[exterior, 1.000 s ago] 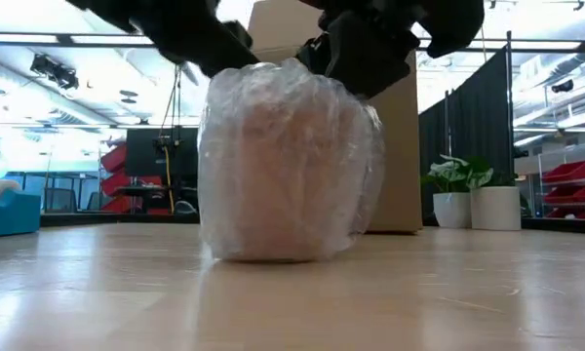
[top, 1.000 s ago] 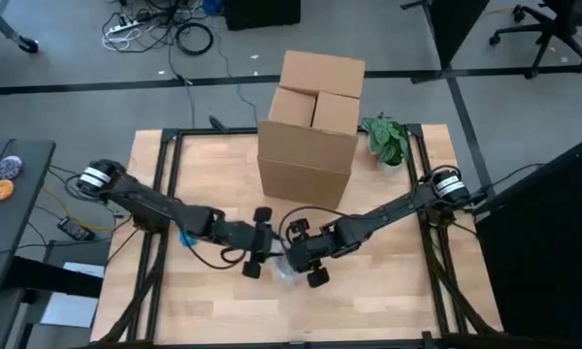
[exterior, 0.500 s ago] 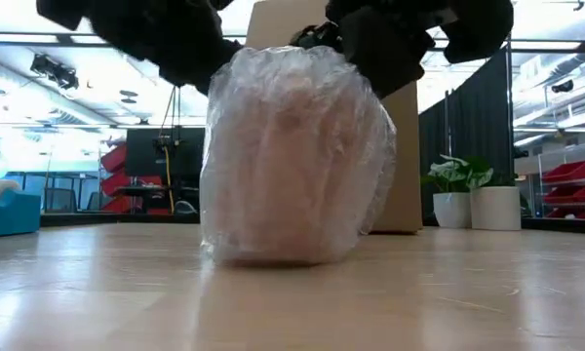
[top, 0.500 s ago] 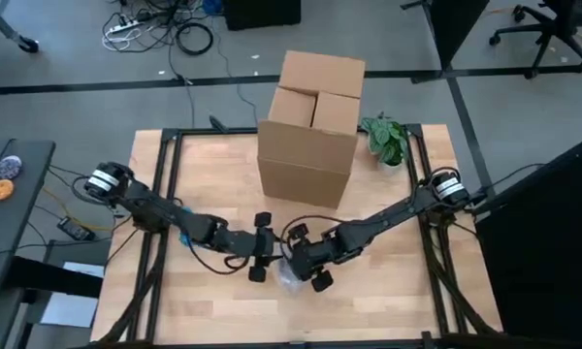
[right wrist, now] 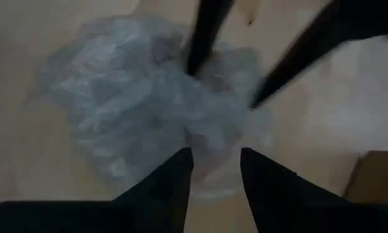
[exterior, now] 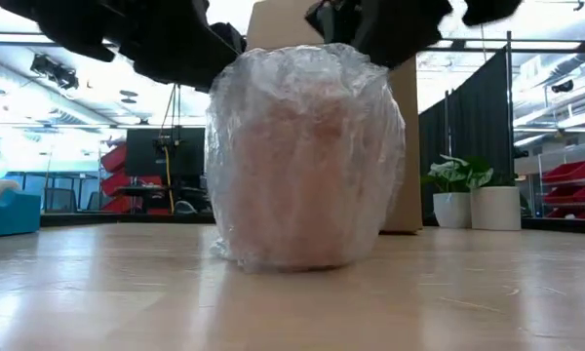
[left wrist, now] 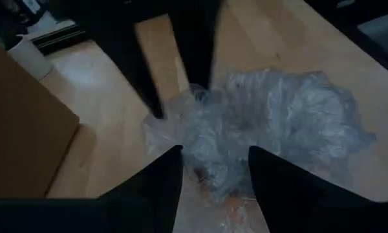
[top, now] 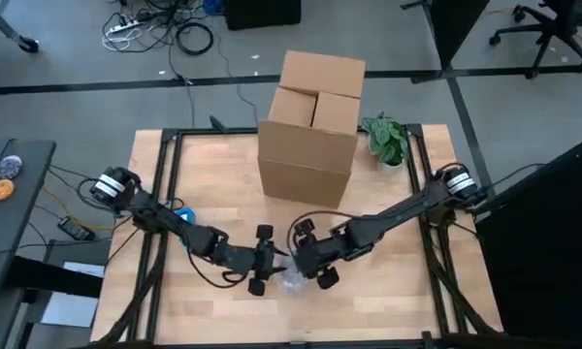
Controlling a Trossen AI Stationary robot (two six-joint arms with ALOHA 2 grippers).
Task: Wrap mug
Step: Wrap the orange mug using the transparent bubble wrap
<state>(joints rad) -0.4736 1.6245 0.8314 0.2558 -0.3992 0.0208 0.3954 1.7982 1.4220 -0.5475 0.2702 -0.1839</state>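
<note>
Wrapped mug (exterior: 302, 161) upright on desk (top: 213, 170) near front edge, between both grippers, left gripper (top: 268, 269) just beside it on one side, fingers spread, right gripper (top: 307, 264) opposite, fingers spread, box (top: 310, 126) behind toward rear edge

- the mug itself shows pink through the crinkled clear bubble-wrap bundle (exterior: 302, 161).
- both dark grippers are cut off by the low view's top edge.
</note>
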